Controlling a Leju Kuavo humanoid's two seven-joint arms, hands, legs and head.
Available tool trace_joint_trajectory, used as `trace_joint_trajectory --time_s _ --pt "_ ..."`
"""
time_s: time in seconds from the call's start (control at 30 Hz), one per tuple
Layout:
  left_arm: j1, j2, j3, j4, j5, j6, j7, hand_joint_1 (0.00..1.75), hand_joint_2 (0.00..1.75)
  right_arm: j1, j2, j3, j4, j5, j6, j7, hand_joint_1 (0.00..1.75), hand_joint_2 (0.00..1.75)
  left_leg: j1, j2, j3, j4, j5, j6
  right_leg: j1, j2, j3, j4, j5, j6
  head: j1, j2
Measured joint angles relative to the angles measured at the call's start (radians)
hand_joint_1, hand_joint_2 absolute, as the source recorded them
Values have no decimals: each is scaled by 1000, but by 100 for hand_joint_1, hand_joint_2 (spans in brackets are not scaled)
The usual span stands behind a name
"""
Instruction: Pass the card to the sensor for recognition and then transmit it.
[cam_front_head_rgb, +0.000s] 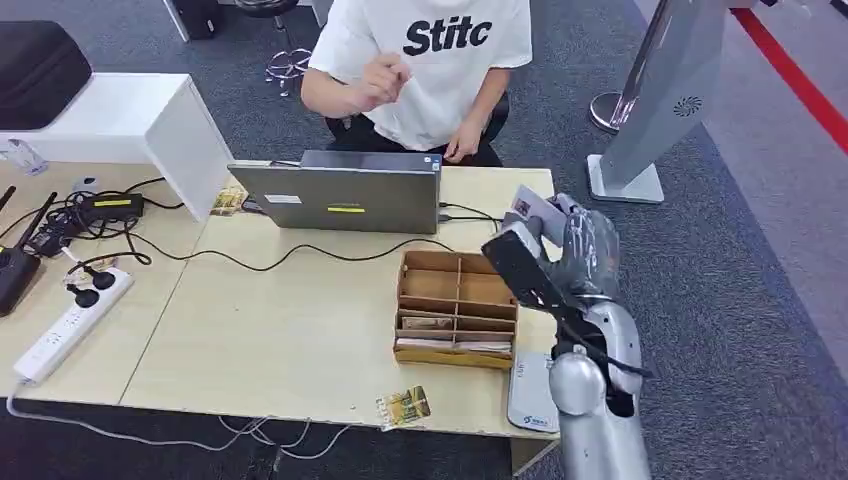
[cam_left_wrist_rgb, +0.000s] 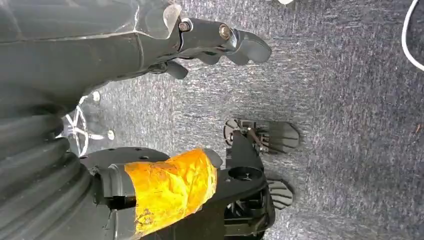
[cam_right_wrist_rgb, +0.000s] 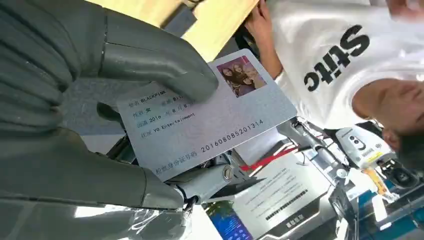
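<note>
My right hand (cam_front_head_rgb: 582, 248) is raised above the table's right end and pinches a pale grey ID card (cam_front_head_rgb: 530, 207). In the right wrist view the card (cam_right_wrist_rgb: 220, 120) shows a small photo and printed lines, with my thumb (cam_right_wrist_rgb: 160, 65) pressed on its face and fingers under it. The flat grey-white sensor pad (cam_front_head_rgb: 531, 393) lies at the table's near right edge, below my forearm. My left hand (cam_left_wrist_rgb: 220, 42) hangs over the carpet, fingers apart, holding nothing.
A wooden divided box (cam_front_head_rgb: 456, 309) with cards stands left of my right arm. A laptop (cam_front_head_rgb: 343, 190) is behind it, and a person in a white shirt (cam_front_head_rgb: 430, 60) sits opposite. Cables and a power strip (cam_front_head_rgb: 70, 320) lie at left. A small card (cam_front_head_rgb: 403, 407) sits at the front edge.
</note>
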Motion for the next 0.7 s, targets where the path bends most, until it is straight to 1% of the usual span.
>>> trace_joint_trajectory --time_s 0.13,0.23,0.33,0.5,0.7 --pt "23 6 6 -2 11 -6 -14 0 175 157 -20 -40 -41 -19 -40 -52 175 175 0 1 0 0 -3 -1 0 1 -1 0 -1 -1 -1 0" --pt "24 7 15 -3 12 -6 -16 0 175 235 -22 -89 -36 -27 -52 -66 175 175 0 0 0 0 -4 0 0 0 0 0 -3 1 -1 0" --pt "25 9 25 -4 13 -5 -16 0 175 293 -22 -147 -7 -38 -61 -99 175 175 0 0 0 0 -4 0 0 0 0 0 -3 1 -1 0" --pt "25 13 33 -4 12 -4 -16 0 175 355 -22 -211 49 -27 -61 -144 175 175 0 0 -1 0 -4 0 0 0 0 0 -3 1 -1 0" --pt "23 14 34 -4 9 -3 -16 0 175 382 -22 -221 113 17 -62 -161 175 175 0 1 0 0 -4 0 0 0 0 0 -3 1 -1 0"
